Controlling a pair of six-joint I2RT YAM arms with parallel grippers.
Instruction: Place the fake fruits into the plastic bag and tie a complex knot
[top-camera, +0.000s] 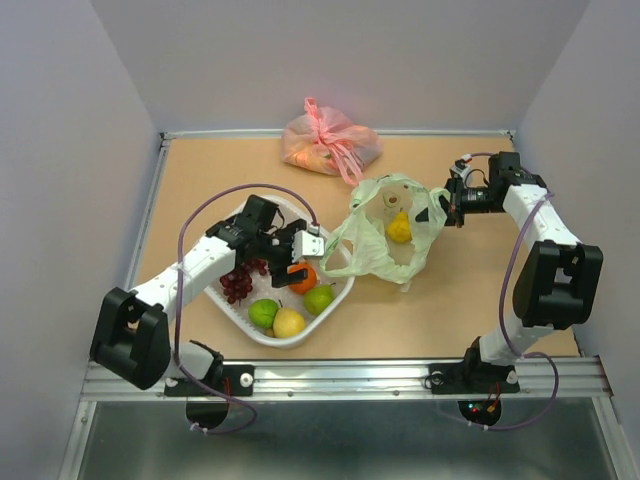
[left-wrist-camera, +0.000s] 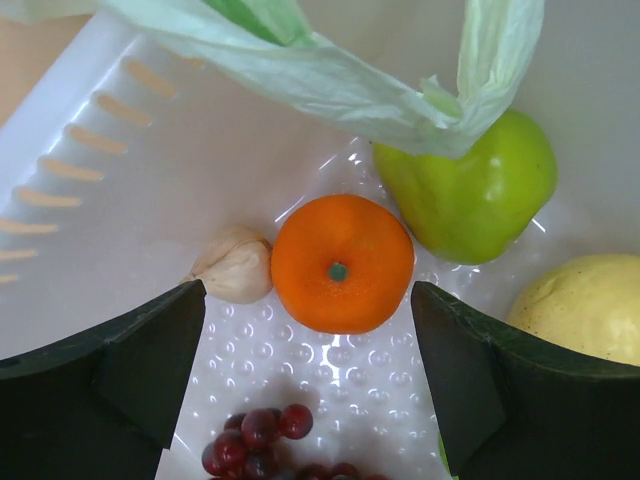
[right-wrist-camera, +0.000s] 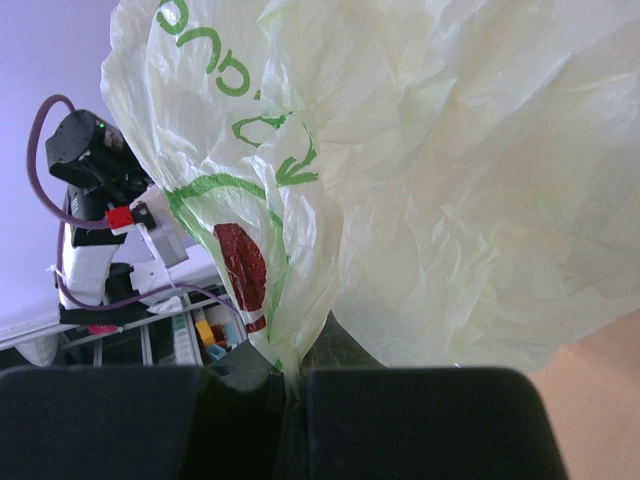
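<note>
The left gripper (left-wrist-camera: 308, 292) stands wide apart above one orange (left-wrist-camera: 341, 264) down in the white basket. Just beside it are one pale nut-like piece (left-wrist-camera: 235, 268), one grape bunch (left-wrist-camera: 262, 440), two green fruits (top-camera: 264, 312) and one yellow fruit (left-wrist-camera: 585, 305). A handle loop (left-wrist-camera: 330, 85) drapes across above. The right gripper (right-wrist-camera: 295, 385) is clamped on the plastic bag (top-camera: 375, 255), which holds one yellow pear (top-camera: 399, 229).

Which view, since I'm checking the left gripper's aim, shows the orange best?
The left wrist view: the orange sits whole and large, centred ahead of the open left gripper. The top view shows it small in the white basket, partly hidden by that gripper. The right wrist view shows the plastic bag, no orange.
</note>
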